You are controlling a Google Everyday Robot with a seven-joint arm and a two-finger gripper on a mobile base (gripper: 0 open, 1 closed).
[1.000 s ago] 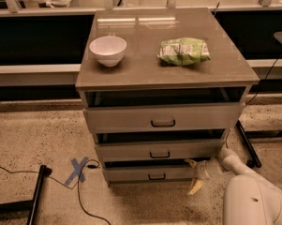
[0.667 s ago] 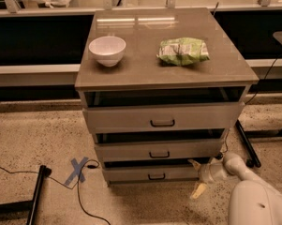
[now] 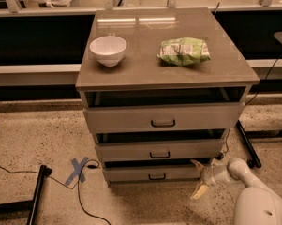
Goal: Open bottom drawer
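Observation:
The bottom drawer (image 3: 131,174) is the lowest and shallowest grey front of the cabinet, with a small dark bar handle (image 3: 157,176) at its middle. It stands out slightly, with a dark gap above it. My gripper (image 3: 198,177) is at the right end of this drawer front, well right of the handle. Its two fingers are spread apart, one pointing up-left and one pale fingertip (image 3: 199,191) pointing down toward the floor. It holds nothing. The middle drawer (image 3: 131,152) and the taller top drawer (image 3: 126,119) sit above.
On the cabinet top (image 3: 145,69) are a white bowl (image 3: 107,49) and a green snack bag (image 3: 183,51). A blue tape cross (image 3: 77,169), a black cable (image 3: 18,171) and a dark stand leg (image 3: 36,196) lie on the speckled floor at left. A dark bar (image 3: 247,145) lies at right.
The gripper stays by the right end of the bottom drawer with only a slight shift. The drawers have not visibly moved.

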